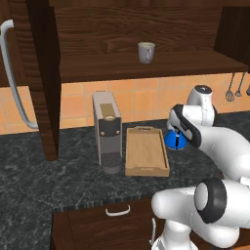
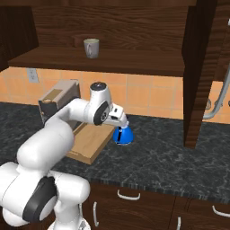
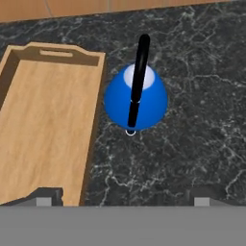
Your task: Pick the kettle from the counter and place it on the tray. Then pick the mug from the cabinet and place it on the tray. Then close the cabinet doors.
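My gripper [image 3: 122, 198] hung spread wide above the kettle [image 3: 136, 102], which stood on the counter [image 3: 192, 144] just beside the tray [image 3: 43, 129]; an off-centre descent risked striking its arched handle and tipping it.

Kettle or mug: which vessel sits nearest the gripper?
The blue kettle, standing on the counter directly below the gripper; the mug sits up on the cabinet shelf.

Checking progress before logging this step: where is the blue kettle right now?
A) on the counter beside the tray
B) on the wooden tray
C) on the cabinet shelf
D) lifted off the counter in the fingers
A: the kettle sits on the dark counter just outside the tray rim, below the hand.
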Motion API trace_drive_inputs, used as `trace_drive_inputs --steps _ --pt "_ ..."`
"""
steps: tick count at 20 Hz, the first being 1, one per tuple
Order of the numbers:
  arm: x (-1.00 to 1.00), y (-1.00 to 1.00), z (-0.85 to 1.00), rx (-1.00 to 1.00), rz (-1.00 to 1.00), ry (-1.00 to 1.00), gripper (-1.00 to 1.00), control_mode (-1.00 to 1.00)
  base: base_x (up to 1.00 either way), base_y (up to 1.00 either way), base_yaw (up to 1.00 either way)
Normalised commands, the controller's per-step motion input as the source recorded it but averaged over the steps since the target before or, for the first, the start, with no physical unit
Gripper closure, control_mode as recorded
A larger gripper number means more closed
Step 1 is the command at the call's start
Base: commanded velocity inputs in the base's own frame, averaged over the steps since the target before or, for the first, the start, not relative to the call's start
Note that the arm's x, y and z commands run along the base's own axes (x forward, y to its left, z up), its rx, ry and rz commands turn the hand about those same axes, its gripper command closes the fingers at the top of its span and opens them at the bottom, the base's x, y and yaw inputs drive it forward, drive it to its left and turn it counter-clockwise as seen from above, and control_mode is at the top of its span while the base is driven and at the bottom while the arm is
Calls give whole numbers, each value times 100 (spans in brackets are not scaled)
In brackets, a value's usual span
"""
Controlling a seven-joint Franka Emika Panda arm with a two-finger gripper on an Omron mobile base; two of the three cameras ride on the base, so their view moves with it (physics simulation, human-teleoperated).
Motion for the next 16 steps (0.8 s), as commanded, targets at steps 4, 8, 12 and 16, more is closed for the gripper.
trace_drive_inputs --steps 4,8,12,16 --pt "42 -35 -20 1 -4 0 -100 -100 0 0 0" --pt "47 -21 -25 0 -3 2 -100 -100 0 0 0" --pt "33 0 -31 0 0 0 -100 -100 0 0 0" --pt "20 0 -22 0 0 0 -100 -100 0 0 0"
